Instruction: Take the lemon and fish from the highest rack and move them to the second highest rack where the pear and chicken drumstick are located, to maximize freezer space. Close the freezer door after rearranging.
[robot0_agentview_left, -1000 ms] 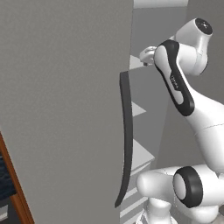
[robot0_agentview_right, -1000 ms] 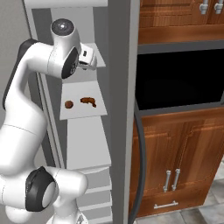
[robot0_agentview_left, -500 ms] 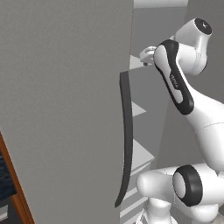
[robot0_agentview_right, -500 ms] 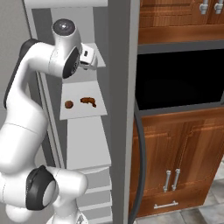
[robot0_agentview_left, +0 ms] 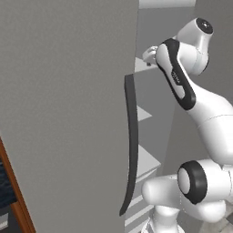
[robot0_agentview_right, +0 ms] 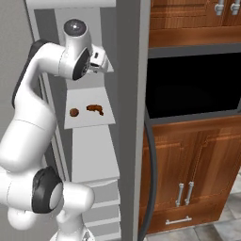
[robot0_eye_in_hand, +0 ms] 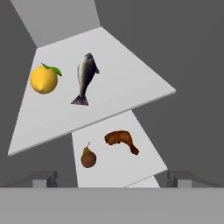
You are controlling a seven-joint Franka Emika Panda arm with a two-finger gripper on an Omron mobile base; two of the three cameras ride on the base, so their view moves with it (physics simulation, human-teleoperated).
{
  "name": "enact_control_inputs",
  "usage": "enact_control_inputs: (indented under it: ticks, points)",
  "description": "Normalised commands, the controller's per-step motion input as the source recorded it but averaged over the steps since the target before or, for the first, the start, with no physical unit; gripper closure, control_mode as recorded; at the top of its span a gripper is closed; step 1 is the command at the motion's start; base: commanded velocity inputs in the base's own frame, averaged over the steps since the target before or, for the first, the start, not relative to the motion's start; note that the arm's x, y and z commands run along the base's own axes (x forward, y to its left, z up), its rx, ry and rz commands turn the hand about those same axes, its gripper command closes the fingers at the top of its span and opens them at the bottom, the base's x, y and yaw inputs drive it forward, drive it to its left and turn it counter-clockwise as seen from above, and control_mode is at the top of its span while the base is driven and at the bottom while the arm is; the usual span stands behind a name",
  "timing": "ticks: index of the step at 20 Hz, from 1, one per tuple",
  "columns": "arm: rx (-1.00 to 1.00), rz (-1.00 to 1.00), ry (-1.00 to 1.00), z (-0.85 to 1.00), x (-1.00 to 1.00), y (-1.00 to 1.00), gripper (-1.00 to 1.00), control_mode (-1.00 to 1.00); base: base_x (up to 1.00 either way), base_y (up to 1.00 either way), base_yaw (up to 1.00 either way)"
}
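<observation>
In the hand view a yellow lemon (robot0_eye_in_hand: 43, 79) and a dark grey fish (robot0_eye_in_hand: 85, 76) lie side by side on the top white rack (robot0_eye_in_hand: 131, 85). On the second rack (robot0_eye_in_hand: 144, 162) below sit a brown pear (robot0_eye_in_hand: 88, 157) and a chicken drumstick (robot0_eye_in_hand: 121, 141), also seen as the pear (robot0_agentview_right: 74, 112) and drumstick (robot0_agentview_right: 95, 109) from the right base. My gripper (robot0_eye_in_hand: 111, 181) hangs open in front of and above the top rack, holding nothing; the hand (robot0_agentview_right: 96, 60) is above that rack. The grey freezer door (robot0_agentview_left: 68, 113) stands open on my left, its black handle (robot0_agentview_left: 132, 145) facing me.
Further white racks and drawers (robot0_agentview_right: 94, 155) run below inside the freezer. A grey wall (robot0_agentview_right: 132, 117) bounds it on the right, with a dark curved handle (robot0_agentview_right: 153, 179) along it. Beyond are brown wooden cabinets (robot0_agentview_right: 188, 160) and a black oven recess (robot0_agentview_right: 193, 84).
</observation>
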Motion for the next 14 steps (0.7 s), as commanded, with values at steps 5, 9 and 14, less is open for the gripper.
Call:
enact_control_inputs:
  ticks: [5, 9, 14]
  points:
    - [0.0, 0.0, 0.0, 0.0, 0.47, 0.0, -1.0, -1.0, 0.0, 0.0, 0.0]
    - [0.0, 0.0, 0.06, 0.0, 0.51, 0.0, -1.0, -1.0, 0.0, 0.0, 0.0]
    - [-0.02, 0.0, 0.01, -0.03, 0.36, 0.18, -1.0, -1.0, 0.0, 0.0, 0.0]
